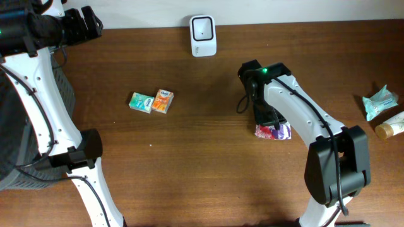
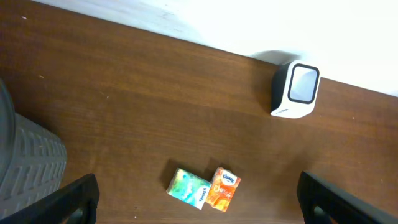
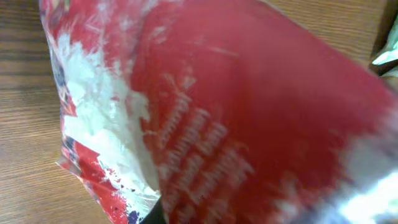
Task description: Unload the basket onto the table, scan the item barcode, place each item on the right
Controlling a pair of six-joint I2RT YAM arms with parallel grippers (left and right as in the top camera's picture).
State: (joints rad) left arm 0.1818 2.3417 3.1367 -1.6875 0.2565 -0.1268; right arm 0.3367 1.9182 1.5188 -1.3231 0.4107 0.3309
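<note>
Grip security decides this step. In the overhead view the right gripper [image 1: 267,120] sits at about 3 o'clock on the brown wooden table [image 1: 189,164]. Its jaws look drawn narrow on the red and white crinkly plastic packet [image 1: 281,132]. The packet fills the right wrist view so closely that the fingers themselves are hidden, so I judge the hold from that closeness rather than see it. The film looks thin and slippery and could slide or fold in the pinch. A slow, straight lift with a pause to confirm the packet comes up with the jaws seems wise.

No barcode shows on the visible face. It is probably on the underside or a back seam, so the wrist will likely need to roll before the packet is presented.

The white box-shaped barcode scanner [image 1: 202,35] stands at 12 o'clock by the table's far edge, roughly 11 o'clock from the packet. Carry the packet along that line, then hold the printed face flat and steady towards the dark window, since wrinkles could spoil the read.

The green tissue pack [image 1: 141,102] and orange tissue pack [image 1: 163,101] lie touching each other at 9 o'clock from the packet, well apart from that path. The left gripper [image 1: 88,24] is spread wide and empty at 10 o'clock, out of the way.
</note>
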